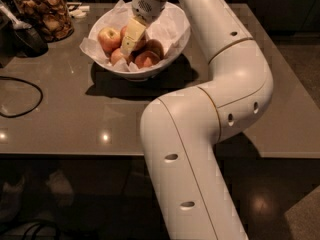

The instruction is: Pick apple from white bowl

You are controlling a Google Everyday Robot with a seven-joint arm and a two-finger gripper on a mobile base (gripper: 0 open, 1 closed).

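Note:
The white bowl (170, 44), lined with crinkled white paper, stands on the grey table at the back centre. It holds several red apples. A yellow-patched apple (108, 38) lies at the left and smaller ones (145, 60) at the front. The largest red apple (151, 47) lies in the middle, partly hidden behind my gripper. My gripper (129, 40), cream-coloured, reaches down from the top into the bowl. Its tip is among the apples, just left of the big one.
A glass jar (44, 11) of dried chips stands at the back left, with a dark utensil (22, 34) beside it. A black cable (22, 96) loops across the table's left side. My white arm (220, 84) arches over the table's right half and its front edge.

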